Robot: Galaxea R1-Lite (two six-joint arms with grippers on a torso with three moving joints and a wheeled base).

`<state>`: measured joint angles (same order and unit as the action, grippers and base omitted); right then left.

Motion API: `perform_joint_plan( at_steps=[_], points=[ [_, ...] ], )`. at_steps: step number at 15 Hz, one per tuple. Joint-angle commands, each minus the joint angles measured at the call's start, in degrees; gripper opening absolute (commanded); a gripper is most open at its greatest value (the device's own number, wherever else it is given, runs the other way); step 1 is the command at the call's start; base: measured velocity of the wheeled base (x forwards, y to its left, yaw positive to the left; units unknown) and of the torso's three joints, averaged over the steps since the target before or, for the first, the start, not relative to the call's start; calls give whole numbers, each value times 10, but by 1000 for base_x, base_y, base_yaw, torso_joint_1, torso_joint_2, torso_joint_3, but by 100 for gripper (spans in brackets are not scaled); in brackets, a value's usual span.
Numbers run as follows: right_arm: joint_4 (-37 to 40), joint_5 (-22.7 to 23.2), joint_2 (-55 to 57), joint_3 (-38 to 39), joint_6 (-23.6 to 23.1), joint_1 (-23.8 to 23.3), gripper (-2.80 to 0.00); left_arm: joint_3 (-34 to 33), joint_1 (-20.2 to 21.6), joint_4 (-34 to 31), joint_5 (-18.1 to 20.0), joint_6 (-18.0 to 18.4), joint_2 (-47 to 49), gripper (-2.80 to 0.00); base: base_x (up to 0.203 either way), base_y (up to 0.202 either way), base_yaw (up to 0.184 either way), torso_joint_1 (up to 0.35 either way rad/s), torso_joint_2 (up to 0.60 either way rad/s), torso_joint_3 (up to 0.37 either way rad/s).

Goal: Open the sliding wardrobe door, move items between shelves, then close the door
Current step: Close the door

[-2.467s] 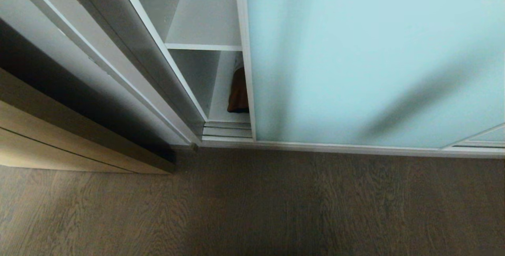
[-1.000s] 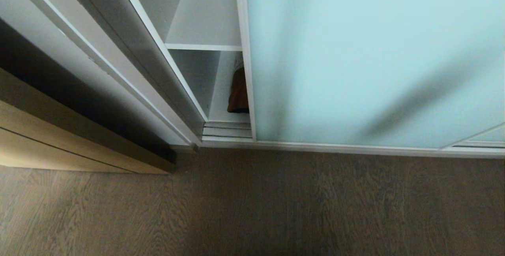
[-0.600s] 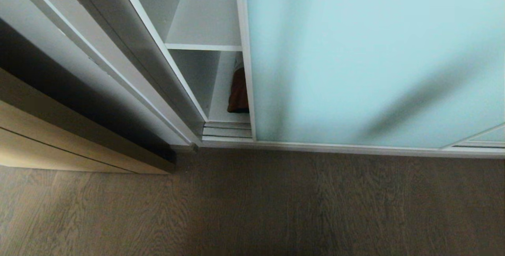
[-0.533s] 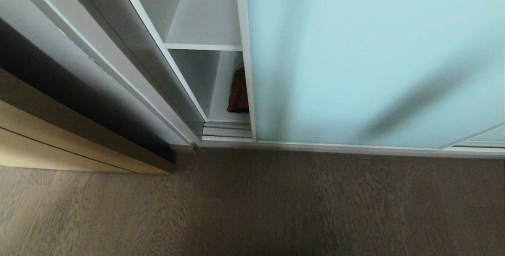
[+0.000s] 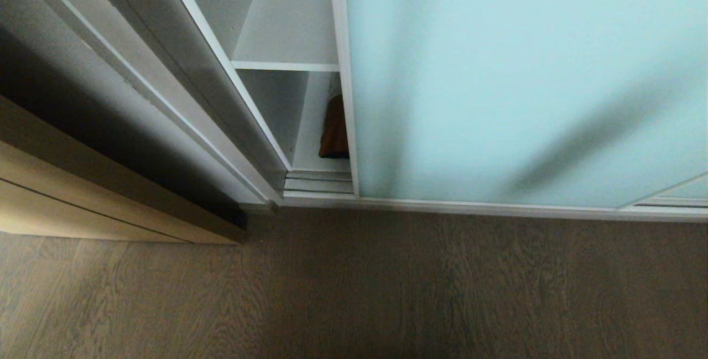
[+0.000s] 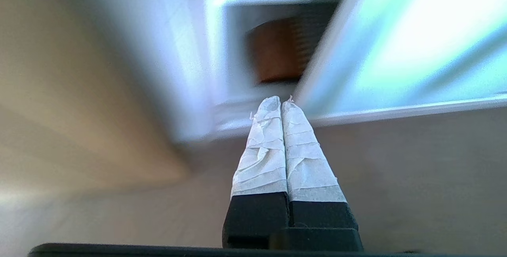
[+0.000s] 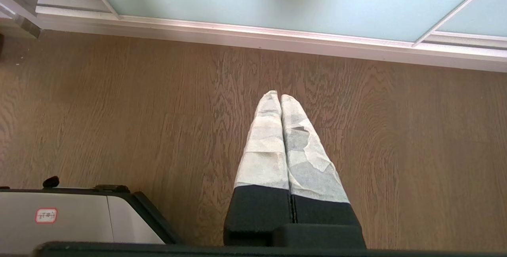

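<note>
The sliding wardrobe door (image 5: pixel 514 82), frosted pale blue-green glass in a thin silver frame, covers most of the wardrobe. A narrow gap stays uncovered at its left edge. In that gap I see a white shelf (image 5: pixel 285 65) and, below it, a sliver of the tan-brown cushion (image 5: pixel 334 132); the rest is hidden behind the door. Neither gripper shows in the head view. My left gripper (image 6: pixel 281 100) is shut and empty, pointing at the gap, with the cushion (image 6: pixel 277 51) beyond its tips and the door (image 6: pixel 416 43) beside them. My right gripper (image 7: pixel 280 96) hangs shut and empty over the floor.
A light wood panel (image 5: pixel 83 198) stands at the left, beside the wardrobe's white side wall (image 5: pixel 182 71). The door's floor track (image 5: pixel 318 182) runs along the wardrobe's base. Brown wood floor (image 5: pixel 387 292) fills the foreground. My white base (image 7: pixel 71 217) sits beside the right gripper.
</note>
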<state>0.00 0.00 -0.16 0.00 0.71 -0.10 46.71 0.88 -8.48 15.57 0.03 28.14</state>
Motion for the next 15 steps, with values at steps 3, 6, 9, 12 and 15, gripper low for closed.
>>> perform_joint_plan(
  at_steps=[3, 6, 9, 12, 15],
  points=[
    [0, 0, 2, 0, 0, 0, -280, 246, -1, -9, 207, -21, 288, -280, 0, 0, 0, 0, 0, 0],
    [0, 0, 2, 0, 0, 0, -280, 325, -60, -13, 280, -29, 378, -280, 0, 0, 0, 0, 0, 0],
    [0, 0, 2, 0, 0, 0, -280, 379, -157, -14, 258, -30, 455, -280, 0, 0, 0, 0, 0, 0],
    [0, 0, 2, 0, 0, 0, -280, 404, -272, -7, 167, -30, 491, -280, 0, 0, 0, 0, 0, 0],
    [-1, 0, 2, 0, 0, 0, -280, 409, -343, -4, 112, -32, 508, -280, 0, 0, 0, 0, 0, 0]
  ],
)
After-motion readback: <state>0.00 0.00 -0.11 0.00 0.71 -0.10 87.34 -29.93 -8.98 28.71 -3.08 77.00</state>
